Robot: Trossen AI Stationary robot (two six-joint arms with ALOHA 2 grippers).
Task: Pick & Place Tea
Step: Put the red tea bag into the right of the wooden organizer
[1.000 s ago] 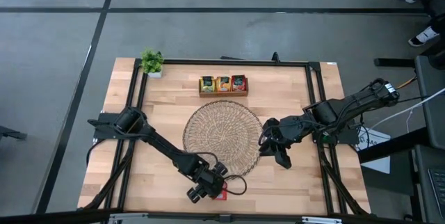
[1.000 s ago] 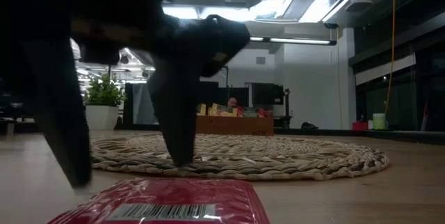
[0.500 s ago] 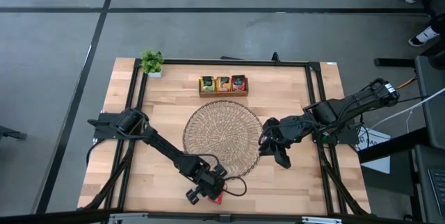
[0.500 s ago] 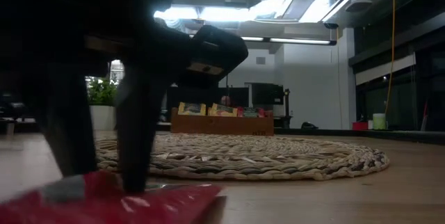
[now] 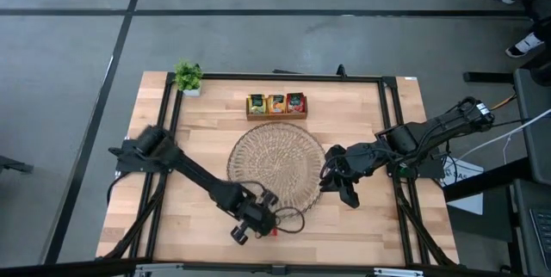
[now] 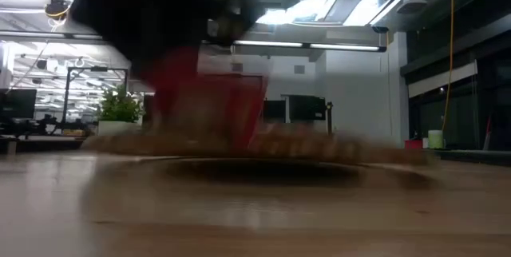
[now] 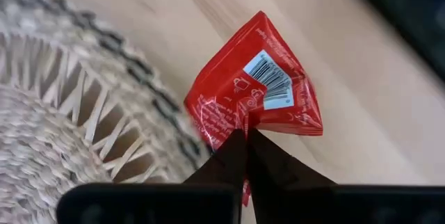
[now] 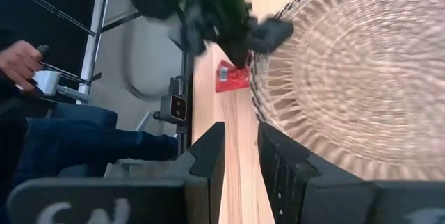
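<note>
At the table's far edge, wooden box [image 5: 276, 105] holding tea sachets [image 5: 276, 102], left gripper [image 7: 245, 138] fingers pinching red sachet [image 7: 257, 88], right gripper [image 5: 331, 179] fingers unclear.

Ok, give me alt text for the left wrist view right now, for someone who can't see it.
The left gripper is shut on a crumpled red tea sachet, barcode label showing, held just beside the edge of the round wicker mat. Bare wooden table lies behind the sachet.
</note>
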